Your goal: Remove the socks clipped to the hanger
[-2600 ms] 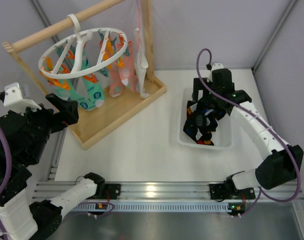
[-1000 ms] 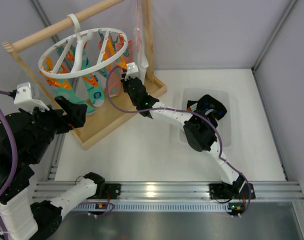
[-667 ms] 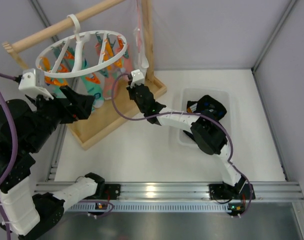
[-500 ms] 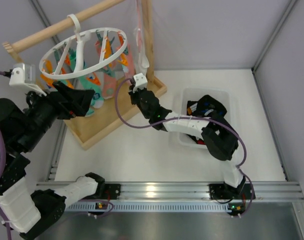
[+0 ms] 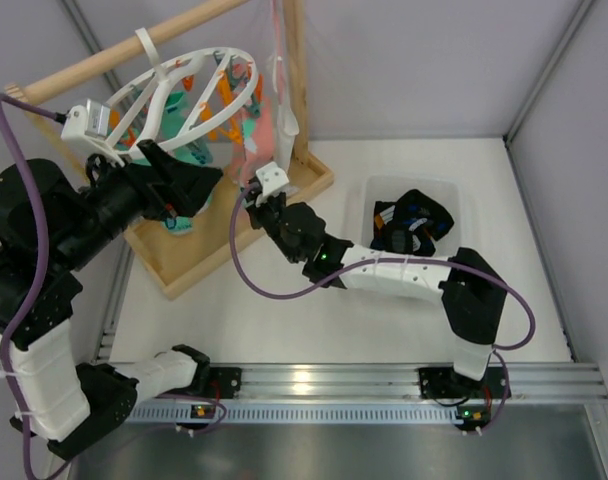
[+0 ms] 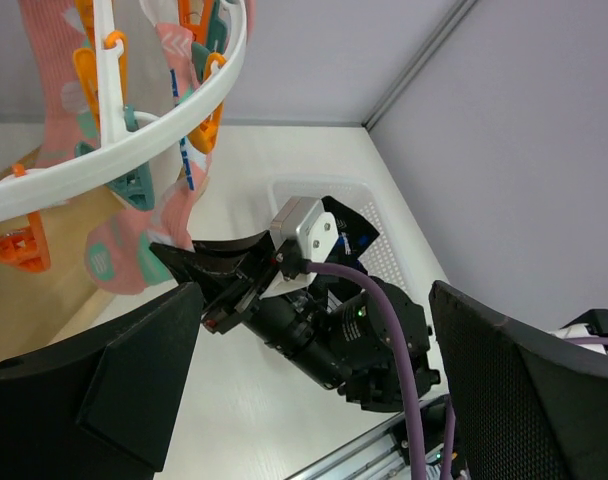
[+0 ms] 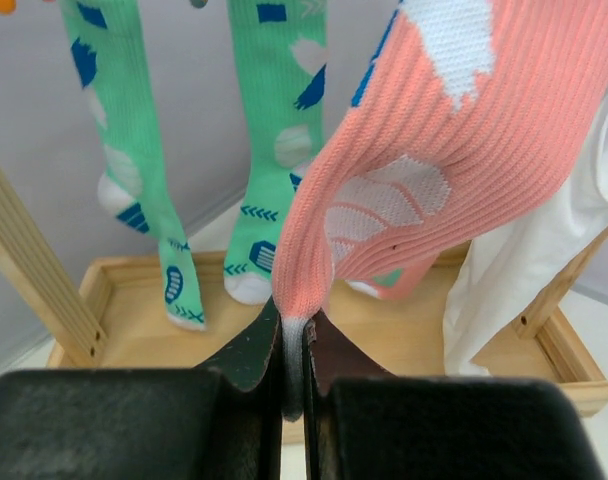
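Note:
The white ring hanger (image 5: 189,95) hangs tilted from the wooden rail, with orange and teal clips on it. Pink and mint-green socks hang from it. My right gripper (image 7: 293,335) is shut on the toe of a pink sock (image 7: 434,150), which is stretched taut up toward the ring. From above, the right gripper (image 5: 254,196) sits just below the ring's right side. My left gripper (image 5: 197,186) stands open under the ring with nothing between its fingers (image 6: 94,390). The ring (image 6: 114,180) and the pink sock (image 6: 174,200) show above it in the left wrist view.
A white bin (image 5: 450,192) at the right holds black socks with blue patches. The wooden frame's tray base (image 5: 189,265) lies below the hanger. A white cloth (image 7: 514,260) hangs by the frame's upright post (image 5: 296,80). Mint socks (image 7: 279,130) hang behind the pink one.
The right gripper closed on the pink sock's toe and drew back toward the near side, and the ring tipped. The left arm rose closer under the hanger.

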You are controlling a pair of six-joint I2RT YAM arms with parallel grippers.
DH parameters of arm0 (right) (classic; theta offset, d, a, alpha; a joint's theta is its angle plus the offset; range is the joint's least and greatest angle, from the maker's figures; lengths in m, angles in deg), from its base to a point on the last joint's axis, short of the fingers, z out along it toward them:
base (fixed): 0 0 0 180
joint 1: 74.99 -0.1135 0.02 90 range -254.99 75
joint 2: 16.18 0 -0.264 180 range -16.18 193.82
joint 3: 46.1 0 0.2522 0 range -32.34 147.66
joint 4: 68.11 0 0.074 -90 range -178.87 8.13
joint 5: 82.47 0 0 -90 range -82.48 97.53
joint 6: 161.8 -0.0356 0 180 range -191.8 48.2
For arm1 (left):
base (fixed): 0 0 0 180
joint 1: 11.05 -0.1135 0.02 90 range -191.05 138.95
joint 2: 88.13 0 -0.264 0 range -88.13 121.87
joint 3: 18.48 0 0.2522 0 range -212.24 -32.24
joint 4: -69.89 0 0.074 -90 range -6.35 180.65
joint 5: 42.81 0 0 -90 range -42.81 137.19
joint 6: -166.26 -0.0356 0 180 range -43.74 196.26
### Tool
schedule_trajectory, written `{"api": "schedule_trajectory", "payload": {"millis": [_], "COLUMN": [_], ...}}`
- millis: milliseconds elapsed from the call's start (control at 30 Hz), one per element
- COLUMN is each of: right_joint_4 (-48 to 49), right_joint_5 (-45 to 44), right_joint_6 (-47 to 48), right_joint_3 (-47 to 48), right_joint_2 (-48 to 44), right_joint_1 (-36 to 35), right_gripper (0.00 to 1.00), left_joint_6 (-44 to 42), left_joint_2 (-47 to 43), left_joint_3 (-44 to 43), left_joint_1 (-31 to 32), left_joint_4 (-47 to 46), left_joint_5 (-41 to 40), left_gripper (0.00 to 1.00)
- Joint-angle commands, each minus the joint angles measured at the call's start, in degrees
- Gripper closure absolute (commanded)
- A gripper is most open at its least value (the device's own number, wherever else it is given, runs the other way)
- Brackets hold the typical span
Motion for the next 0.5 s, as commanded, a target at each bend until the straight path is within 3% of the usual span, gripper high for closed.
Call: {"api": "schedule_trajectory", "payload": {"millis": [0, 267, 467], "right_joint_4": [-0.9, -5.0, -6.6], "right_joint_5": [-0.9, -3.6, -4.0], "right_joint_6": [3.2, 6.8, 7.7], "right_joint_3": [4.4, 8.8, 11.6], "right_joint_2": [-0.3, 3.1, 4.4], "right_joint_1": [-2.9, -8.8, -10.7], "right_gripper": [1.0, 1.0, 1.0], "left_joint_6": [1.2, 1.0, 1.0], "left_joint_2": [0.7, 3.3, 4.0], "left_joint_3": [0.3, 2.3, 3.6], "left_joint_1": [0.1, 0.1, 0.1], "left_joint_4": [-2.2, -2.1, -2.0], "left_joint_5": [0.5, -4.1, -15.1], "left_gripper": [0.02, 0.02, 0.02]}}
